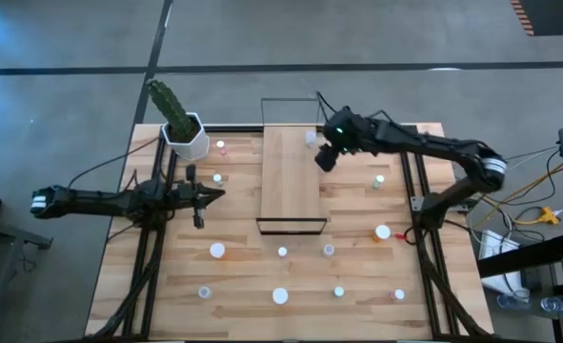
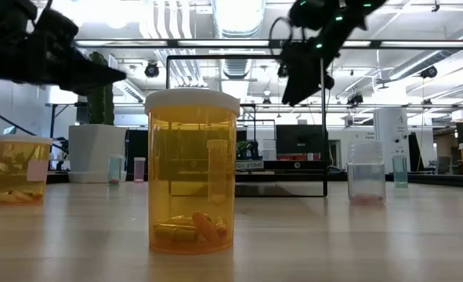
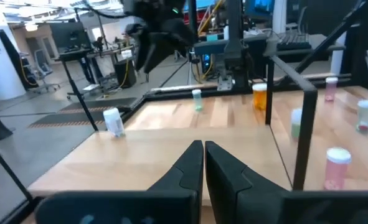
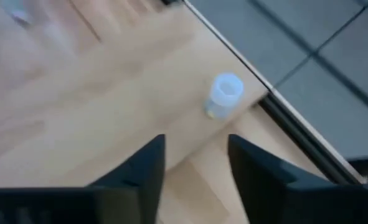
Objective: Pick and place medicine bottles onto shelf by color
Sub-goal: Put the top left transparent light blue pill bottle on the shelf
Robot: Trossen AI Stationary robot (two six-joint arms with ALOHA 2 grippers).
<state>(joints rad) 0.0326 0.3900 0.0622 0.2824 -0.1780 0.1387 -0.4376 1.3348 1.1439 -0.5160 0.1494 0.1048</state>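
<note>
Wooden counter (image 1: 167, 286) strewn with medicine bottles (image 1: 217, 251). Right gripper (image 1: 326, 158) held spread above shelf (image 1: 291, 181), near pale bottle (image 4: 224, 93) at far corner. Left gripper (image 3: 203, 163) moving slowly, pressed together. Risk judged: bottle toppled off edge if descent misaligned.

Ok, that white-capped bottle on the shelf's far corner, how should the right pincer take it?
Grip the bottle across its round body just under the cap, coming down from above. It stands upright near the shelf corner, and the open right pincer hangs nearby.
</note>
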